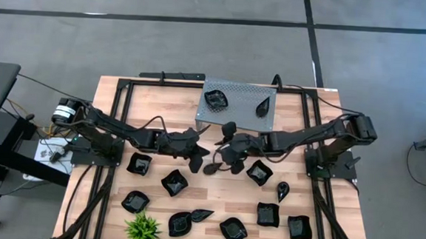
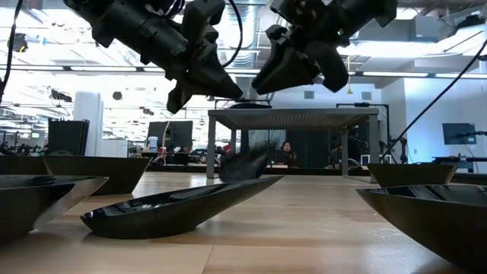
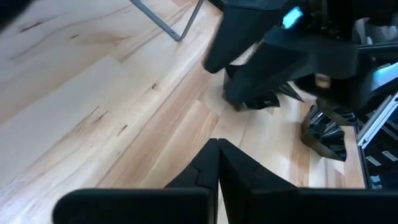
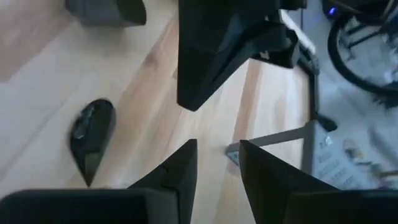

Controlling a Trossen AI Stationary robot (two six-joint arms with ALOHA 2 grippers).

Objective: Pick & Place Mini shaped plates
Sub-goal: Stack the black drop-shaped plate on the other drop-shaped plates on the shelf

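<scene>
the left hand (image 1: 196,154) hung over the middle of the bench (image 1: 118,91), its two fingers pressed flat together on nothing, as the left wrist view showed. the right hand (image 1: 229,152) hung just beside it toward three o'clock, fingers parted with only bare wood showing between them in the right wrist view; a teardrop plate (image 4: 92,135) lay on the bench near that hand, not between its fingers. two black plates (image 1: 216,99) sat on the grey perforated shelf (image 1: 238,91) at twelve o'clock. the rest lay spread across the bench from four to eight o'clock, one wavy square plate (image 1: 174,182) near the centre, and a small green plant (image 1: 142,230) stood at seven o'clock. these plates looked stiff, light and glossy, so likely slippery and prone to chipping if dropped. the thin raised rim seemed the best place to pinch, one finger inside and one outside, since the flat bottoms sat too close to the wood to get under.
</scene>
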